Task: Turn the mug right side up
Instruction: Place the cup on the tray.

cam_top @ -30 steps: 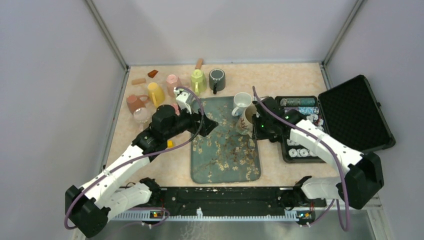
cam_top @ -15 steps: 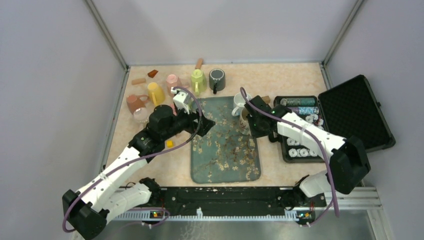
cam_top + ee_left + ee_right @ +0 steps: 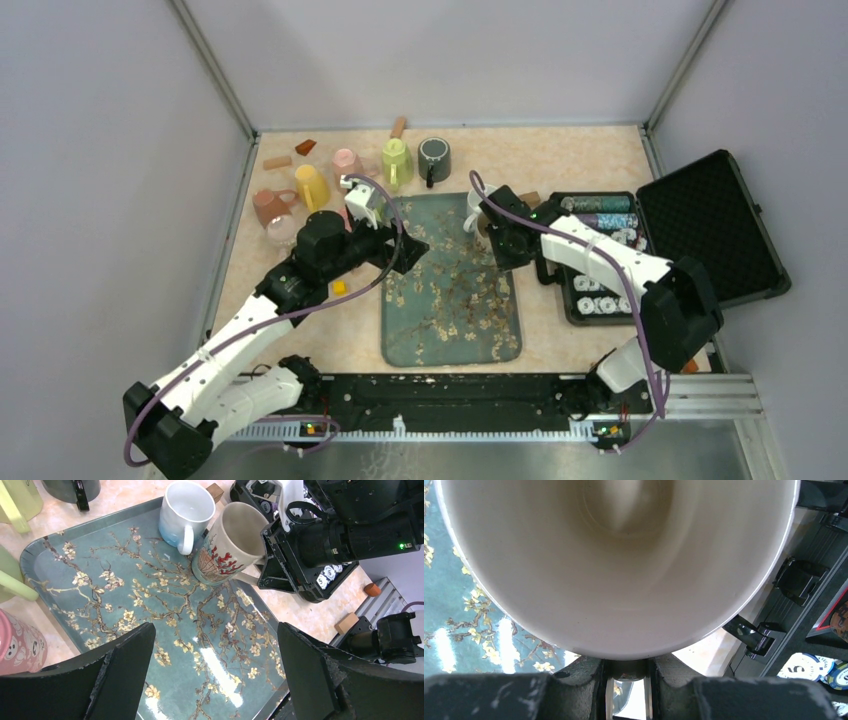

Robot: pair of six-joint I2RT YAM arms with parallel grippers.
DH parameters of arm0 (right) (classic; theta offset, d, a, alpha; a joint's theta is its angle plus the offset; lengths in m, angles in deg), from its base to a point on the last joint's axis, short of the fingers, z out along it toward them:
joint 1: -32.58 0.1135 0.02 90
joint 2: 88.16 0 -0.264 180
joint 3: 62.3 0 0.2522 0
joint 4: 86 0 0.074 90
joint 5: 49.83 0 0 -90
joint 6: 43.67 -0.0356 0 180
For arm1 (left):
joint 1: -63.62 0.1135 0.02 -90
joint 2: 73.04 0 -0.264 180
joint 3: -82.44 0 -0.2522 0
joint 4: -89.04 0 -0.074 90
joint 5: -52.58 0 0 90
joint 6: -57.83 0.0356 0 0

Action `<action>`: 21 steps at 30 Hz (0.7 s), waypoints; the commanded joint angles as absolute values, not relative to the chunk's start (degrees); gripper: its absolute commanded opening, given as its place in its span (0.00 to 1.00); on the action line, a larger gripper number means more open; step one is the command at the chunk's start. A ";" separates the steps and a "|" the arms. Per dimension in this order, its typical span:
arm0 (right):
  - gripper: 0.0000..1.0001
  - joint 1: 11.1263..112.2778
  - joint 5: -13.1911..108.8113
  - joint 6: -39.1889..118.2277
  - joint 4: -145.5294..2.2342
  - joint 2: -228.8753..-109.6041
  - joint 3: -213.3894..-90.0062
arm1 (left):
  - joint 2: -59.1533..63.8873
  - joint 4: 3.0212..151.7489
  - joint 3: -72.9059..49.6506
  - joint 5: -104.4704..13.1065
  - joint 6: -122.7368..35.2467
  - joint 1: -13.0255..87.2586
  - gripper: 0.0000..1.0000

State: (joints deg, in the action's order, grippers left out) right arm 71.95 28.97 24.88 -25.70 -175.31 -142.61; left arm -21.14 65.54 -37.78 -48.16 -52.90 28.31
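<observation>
The mug (image 3: 227,545) is cream with a red and blue picture on its side. It leans on the right part of the flowered tray (image 3: 165,610), base down on the tray and mouth tipped up toward the right. My right gripper (image 3: 628,667) is shut on the mug's handle, and the mug's pale inside (image 3: 624,555) fills the right wrist view. In the left wrist view the right gripper (image 3: 265,555) sits at the mug's right side. My left gripper (image 3: 215,630) hangs open over the left side of the tray with nothing between its fingers. From above, the left gripper (image 3: 405,245) is at the tray's left edge.
A white mug (image 3: 185,510) stands upright on the tray, touching the held mug. Yellow (image 3: 311,185), pink (image 3: 347,163), green (image 3: 396,158) and dark (image 3: 434,157) mugs stand at the back left. An open black case (image 3: 710,230) of poker chips lies right of the tray.
My right gripper has moved only a little with the mug in its grip, and the wrist has turned. The left arm has shifted only slightly.
</observation>
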 commanded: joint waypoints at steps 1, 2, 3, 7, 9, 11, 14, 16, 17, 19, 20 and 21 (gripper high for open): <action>0.21 72.65 26.84 25.48 -28.91 -175.13 -147.13 | -22.28 66.82 -36.35 -47.46 -51.85 28.29 0.98; 0.24 72.65 26.87 25.56 -28.87 -175.26 -147.27 | -22.24 66.95 -36.46 -47.51 -51.93 28.36 0.99; 0.28 72.64 26.89 25.47 -28.86 -175.33 -147.32 | -22.18 67.03 -36.46 -47.59 -51.94 28.32 0.98; 0.41 72.65 27.20 25.50 -28.76 -175.05 -147.60 | -21.97 67.13 -36.49 -47.71 -52.03 28.36 0.98; 0.47 72.72 27.49 25.57 -28.73 -174.78 -147.74 | -21.91 67.12 -36.49 -47.67 -52.09 28.30 0.98; 0.51 72.74 27.92 25.70 -28.74 -174.36 -147.84 | -21.80 67.12 -36.36 -47.79 -52.19 28.29 0.98; 0.58 72.73 28.29 25.76 -28.44 -173.24 -147.72 | -21.59 67.06 -36.27 -47.72 -52.53 28.30 0.98; 0.62 72.69 28.20 25.91 -28.25 -172.09 -147.41 | -21.55 67.06 -36.04 -47.74 -52.72 28.37 0.98; 0.65 72.73 28.10 25.88 -28.26 -171.25 -147.13 | -21.38 66.93 -35.79 -47.65 -52.88 28.35 0.98; 0.71 72.74 28.12 25.91 -28.24 -169.57 -146.71 | -20.90 66.68 -35.30 -47.47 -53.06 28.34 0.98; 0.74 72.74 28.28 25.87 -28.21 -168.66 -146.41 | -20.81 66.60 -35.03 -47.33 -53.15 28.30 0.98; 0.77 72.74 28.51 25.93 -28.21 -167.75 -146.24 | -20.35 66.57 -34.73 -47.09 -53.23 28.31 0.98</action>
State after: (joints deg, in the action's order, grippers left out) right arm 71.95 28.33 25.32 -27.64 -173.56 -145.47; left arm -21.05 65.13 -37.71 -48.03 -53.01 28.31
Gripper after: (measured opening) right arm 0.726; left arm 0.985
